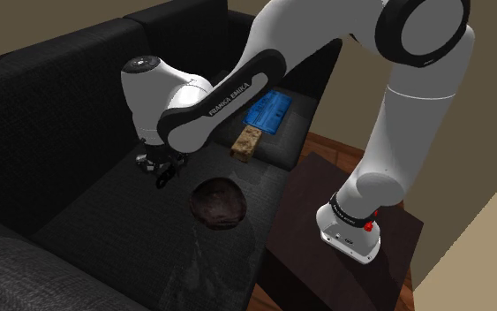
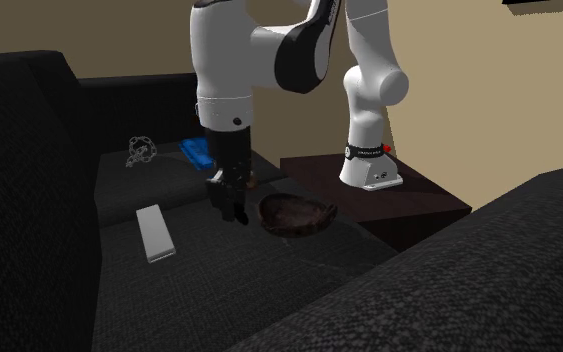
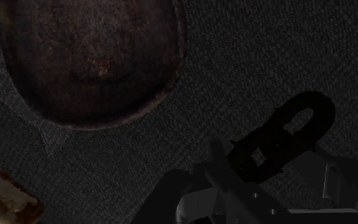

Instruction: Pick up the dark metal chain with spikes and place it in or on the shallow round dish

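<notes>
A shallow round dark brown dish [image 1: 218, 201] [image 2: 296, 214] [image 3: 95, 57] lies on the black sofa seat. My black gripper [image 1: 165, 177] [image 2: 234, 215] [image 3: 238, 168] hangs low over the seat just beside the dish, on the shoulder view's left of it. In the wrist view a short black chain [image 3: 285, 137] of linked rings sticks out from between the fingers, which are shut on it. The chain hangs over the bare seat fabric, apart from the dish.
A brown block [image 1: 247, 141] [image 3: 6, 200] and a blue flat object [image 1: 268, 110] [image 2: 197, 150] lie further along the seat. A white flat bar [image 2: 154, 233] lies near the gripper, a pale wiry object [image 2: 141, 150] by the backrest. The dark stand [image 1: 343, 256] borders the sofa.
</notes>
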